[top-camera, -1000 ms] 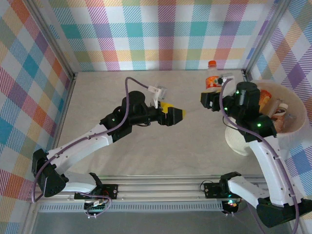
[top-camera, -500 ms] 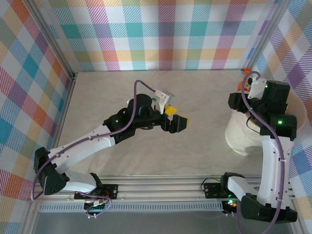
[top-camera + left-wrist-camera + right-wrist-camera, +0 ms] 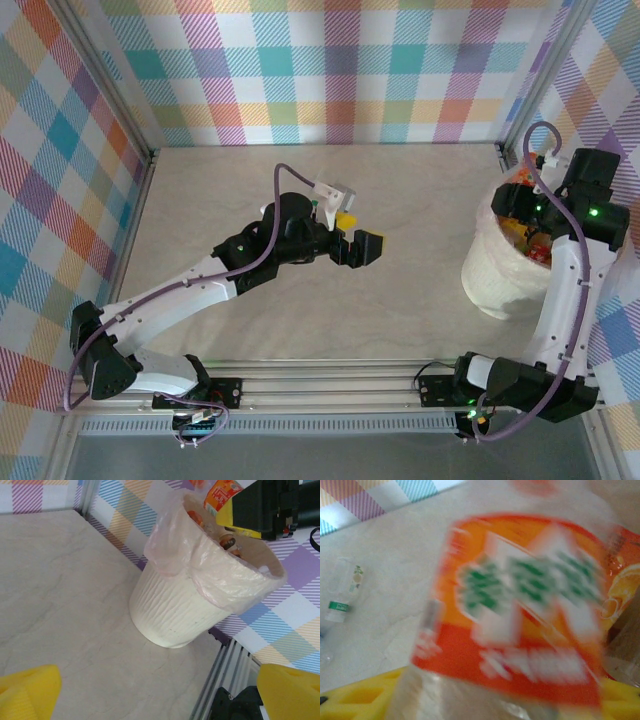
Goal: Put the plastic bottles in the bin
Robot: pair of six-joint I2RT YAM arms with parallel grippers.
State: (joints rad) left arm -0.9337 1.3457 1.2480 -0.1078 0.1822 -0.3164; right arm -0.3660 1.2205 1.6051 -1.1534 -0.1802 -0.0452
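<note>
The bin, a ribbed white tub with a thin liner, stands at the table's right edge and holds several plastic bottles. My right gripper hangs over its rim. In the right wrist view an orange-labelled bottle is smeared by motion between the sharp yellow fingers, loose in the open jaws. The left wrist view shows the same bottle above the bin. My left gripper hovers open and empty over mid-table, pointing at the bin.
A small clear bottle with a green label lies on the pale surface below the left gripper. Plaid walls and metal posts close in the bin's corner. The rail runs along the table's near edge.
The right arm swung the orange bottle from the back of the table to above the bin, and its jaws have widened. The left gripper barely moved.
</note>
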